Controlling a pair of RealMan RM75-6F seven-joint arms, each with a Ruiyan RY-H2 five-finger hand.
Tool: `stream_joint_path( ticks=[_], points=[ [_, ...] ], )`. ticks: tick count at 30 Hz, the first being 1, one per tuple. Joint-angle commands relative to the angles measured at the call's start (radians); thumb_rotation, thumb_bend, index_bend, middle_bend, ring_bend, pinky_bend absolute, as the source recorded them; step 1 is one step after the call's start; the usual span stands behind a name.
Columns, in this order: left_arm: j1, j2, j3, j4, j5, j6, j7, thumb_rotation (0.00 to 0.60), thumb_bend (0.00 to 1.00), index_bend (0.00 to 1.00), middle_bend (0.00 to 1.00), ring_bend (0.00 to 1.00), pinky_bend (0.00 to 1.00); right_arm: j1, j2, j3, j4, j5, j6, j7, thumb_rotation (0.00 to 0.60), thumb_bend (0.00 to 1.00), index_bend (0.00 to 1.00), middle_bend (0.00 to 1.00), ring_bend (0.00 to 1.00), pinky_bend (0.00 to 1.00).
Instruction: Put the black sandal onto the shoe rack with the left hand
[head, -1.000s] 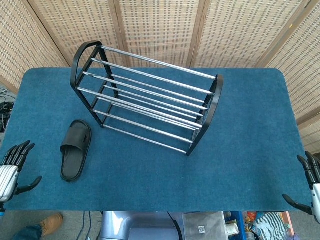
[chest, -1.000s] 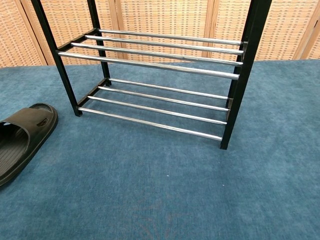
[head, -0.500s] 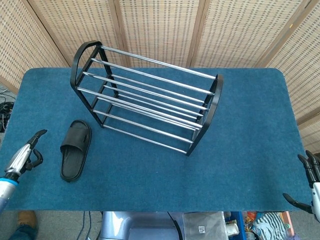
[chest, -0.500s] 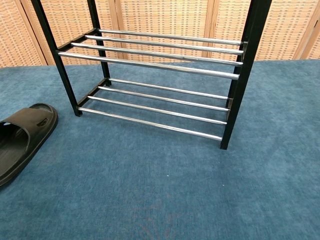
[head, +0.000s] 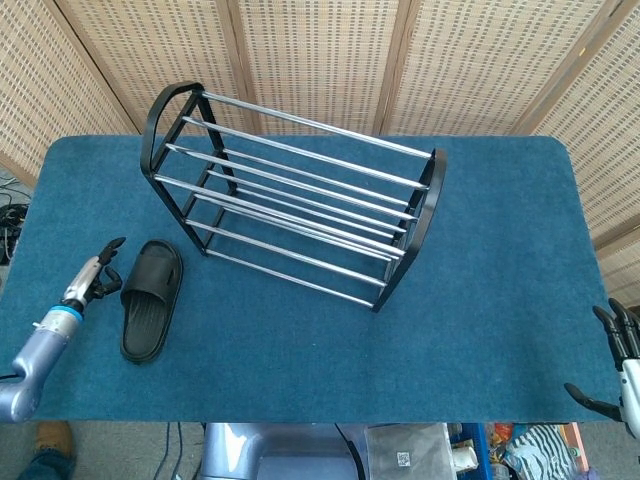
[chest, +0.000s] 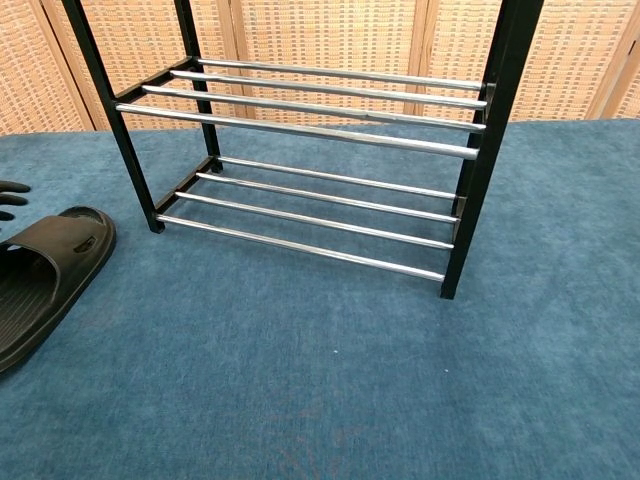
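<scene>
Nearest you, your right hand (head: 622, 365) sits at the 4 o'clock corner of the blue table (head: 480, 300) with its fingers spread and nothing in them. Your left hand (head: 97, 278) is at about 8 o'clock, just beside the strap end of the black sandal (head: 150, 299), fingers apart and holding nothing, and you cannot tell if it touches the sandal. The sandal lies flat on the table, just at 8 o'clock from the shoe rack (head: 290, 195), which stands farther back with bare silver bars.
</scene>
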Motion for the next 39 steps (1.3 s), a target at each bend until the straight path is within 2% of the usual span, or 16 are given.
stream_joint_path(
  ticks=[1,5,12,16,22,27,29,30,31,33,34,36,39],
  points=[
    [-0.024,-0.005,0.005,-0.013,0.053,-0.021,-0.028,0.6,1.0,0.0,0.0,0.0,0.0,0.0,-0.002,-0.001,-0.003,0.0,0.0,-0.005,0.6,0.0,0.0,0.0,0.0,0.0],
    [-0.039,0.014,0.032,-0.056,0.142,-0.011,-0.055,0.6,1.0,0.0,0.0,0.0,0.0,-0.002,-0.004,-0.001,-0.004,-0.001,0.003,-0.009,0.6,0.0,0.0,0.0,0.0,0.0],
    [-0.069,0.098,0.131,-0.181,0.341,0.047,-0.073,0.6,1.0,0.0,0.0,0.0,0.0,-0.001,-0.004,-0.004,-0.006,-0.005,0.001,-0.011,0.6,0.0,0.0,0.0,0.0,0.0],
    [-0.087,0.135,0.174,-0.247,0.396,0.056,-0.041,0.6,1.0,0.0,0.0,0.0,0.0,-0.002,-0.002,-0.003,-0.007,-0.006,0.005,-0.007,0.6,0.0,0.0,0.0,0.0,0.0],
    [-0.088,0.166,0.213,-0.326,0.457,0.134,-0.005,0.6,1.0,0.0,0.0,0.0,0.0,-0.003,0.001,-0.003,-0.006,-0.006,0.007,-0.001,0.6,0.0,0.0,0.0,0.0,0.0],
    [-0.087,0.19,0.25,-0.348,0.537,0.26,-0.045,0.6,1.0,0.0,0.0,0.0,0.0,-0.003,0.002,-0.002,-0.006,-0.005,0.006,0.004,0.6,0.0,0.0,0.0,0.0,0.0],
    [-0.066,0.202,0.254,-0.346,0.541,0.324,-0.029,0.6,0.83,0.0,0.0,0.0,0.0,-0.003,0.003,-0.002,-0.006,-0.004,0.007,0.006,0.6,0.0,0.0,0.0,0.0,0.0],
    [-0.047,0.21,0.25,-0.346,0.528,0.351,0.022,0.6,0.66,0.0,0.0,0.0,0.0,-0.003,0.004,-0.002,-0.006,-0.004,0.006,0.006,0.6,0.0,0.0,0.0,0.0,0.0],
    [-0.027,0.218,0.246,-0.354,0.508,0.371,0.082,0.6,0.43,0.0,0.0,0.0,0.0,-0.003,0.004,-0.002,-0.006,-0.004,0.005,0.007,0.6,0.0,0.0,0.0,0.0,0.0],
    [0.015,0.232,0.237,-0.379,0.463,0.404,0.204,0.6,0.17,0.0,0.0,0.0,0.0,-0.002,0.004,-0.003,-0.006,-0.005,0.004,0.007,0.6,0.0,0.0,0.0,0.0,0.0],
    [0.041,0.242,0.235,-0.402,0.433,0.421,0.276,0.6,0.1,0.0,0.0,0.0,0.0,-0.002,0.004,-0.003,-0.007,-0.006,0.004,0.006,0.6,0.0,0.0,0.0,0.0,0.0],
    [0.085,0.256,0.232,-0.449,0.378,0.451,0.397,0.6,0.06,0.0,0.0,0.0,0.0,-0.002,0.005,-0.005,-0.008,-0.01,0.003,0.005,0.6,0.0,0.0,0.0,0.0,0.0],
    [0.14,0.268,0.242,-0.5,0.314,0.482,0.518,0.6,0.02,0.0,0.0,0.0,0.0,-0.003,0.005,-0.008,-0.009,-0.015,0.005,0.005,0.6,0.0,0.0,0.0,0.0,0.0]
  ],
)
